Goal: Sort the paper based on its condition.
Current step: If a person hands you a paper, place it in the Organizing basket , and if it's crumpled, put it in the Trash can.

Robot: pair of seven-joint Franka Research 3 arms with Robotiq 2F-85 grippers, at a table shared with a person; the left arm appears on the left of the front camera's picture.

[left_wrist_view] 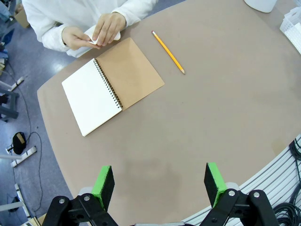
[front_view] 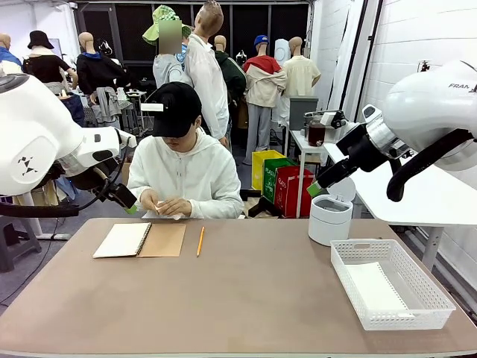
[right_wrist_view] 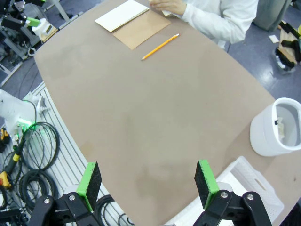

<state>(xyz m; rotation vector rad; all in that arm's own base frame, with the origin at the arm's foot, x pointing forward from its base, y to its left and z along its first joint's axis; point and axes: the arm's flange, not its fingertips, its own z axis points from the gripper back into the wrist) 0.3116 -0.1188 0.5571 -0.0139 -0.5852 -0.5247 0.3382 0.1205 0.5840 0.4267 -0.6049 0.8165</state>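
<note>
A flat white sheet of paper [front_view: 375,287] lies in the white basket [front_view: 428,287] at the right. At the far edge of the table, the person's hands [front_view: 168,205] hold a small white piece of paper [left_wrist_view: 91,35]; whether it is creased I cannot tell. My left gripper [front_view: 128,203] hangs above the table's left edge, and its green pads [left_wrist_view: 103,186] stand wide apart with nothing between them, so the gripper [left_wrist_view: 160,186] is open. High at the right, my right gripper [front_view: 317,186] hovers over the white bin, and it [right_wrist_view: 147,181] is open and empty too.
An open spiral notebook [front_view: 140,240] with a brown cover lies in front of the person, with a yellow pencil [front_view: 200,241] to its right. A round white bin [front_view: 330,218] stands behind the basket. The bin [right_wrist_view: 277,127] holds a small white scrap.
</note>
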